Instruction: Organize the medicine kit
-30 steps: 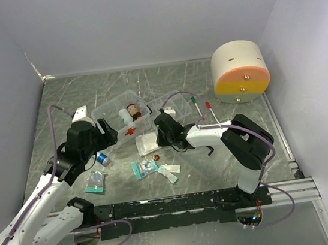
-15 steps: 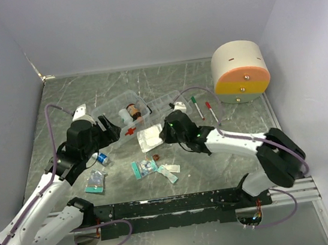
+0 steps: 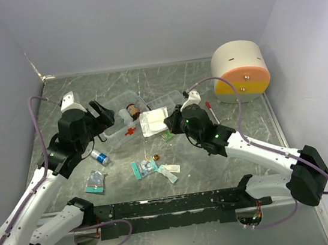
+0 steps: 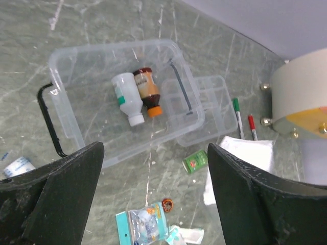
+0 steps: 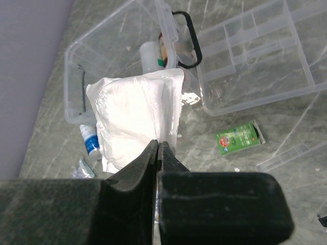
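The right jaws are pinched shut on the edge of a white gauze packet [image 5: 135, 117], which hangs in the air over the near right corner of the medicine kit [image 3: 117, 113]. A second ago that packet lay flat on the tabletop [image 3: 206, 74] just near of the kit, with the right arm reaching out low; now the arm is raised and the packet is lifted.

The left jaws stand wide with nothing between the fingers [image 4: 61, 199], above the kit's left end. They have spread further than a second ago.

The kit sits open at the middle of the tabletop, its black handle [image 4: 48, 120] at the left end. Inside lie two bottles side by side: one white bottle [image 4: 127, 97] and one brown bottle [image 4: 146, 92] with an orange cap.

One divided tray [image 4: 214, 109] lies against the kit's right side. Near of that tray is one green sachet [image 4: 195, 162]. Right of the tray lie two pens, one green-capped pen [image 4: 238, 115] and one red-capped pen [image 4: 251, 127]. Near of the kit: one small vial [image 3: 100, 157] and three flat packets [image 3: 146, 168]. Well to the kit's right stands one round drum [image 3: 239, 71].
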Controlling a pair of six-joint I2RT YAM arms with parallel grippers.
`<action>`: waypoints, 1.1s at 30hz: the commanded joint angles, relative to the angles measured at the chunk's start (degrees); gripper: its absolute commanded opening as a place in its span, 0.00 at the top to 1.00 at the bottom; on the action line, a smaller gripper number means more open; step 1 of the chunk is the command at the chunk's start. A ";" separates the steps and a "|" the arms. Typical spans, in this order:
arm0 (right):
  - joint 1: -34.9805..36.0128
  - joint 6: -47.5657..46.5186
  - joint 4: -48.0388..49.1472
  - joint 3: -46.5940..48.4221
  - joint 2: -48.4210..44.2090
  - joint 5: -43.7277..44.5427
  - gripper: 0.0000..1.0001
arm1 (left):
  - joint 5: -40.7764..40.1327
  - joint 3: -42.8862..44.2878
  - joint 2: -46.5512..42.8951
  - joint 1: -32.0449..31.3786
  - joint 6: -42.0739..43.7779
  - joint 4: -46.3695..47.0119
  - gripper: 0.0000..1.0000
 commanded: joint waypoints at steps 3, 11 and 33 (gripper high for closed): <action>0.11 -2.40 1.24 4.99 -0.64 1.56 1.00 | 0.47 4.04 4.27 6.74 1.77 -4.27 0.07; 0.19 -4.14 2.45 13.12 6.80 -0.92 1.00 | 3.06 3.16 9.04 14.68 3.24 -5.59 0.24; 7.46 -17.52 -6.44 42.63 39.67 4.81 1.00 | 10.61 0.64 11.55 20.34 8.78 -4.91 0.45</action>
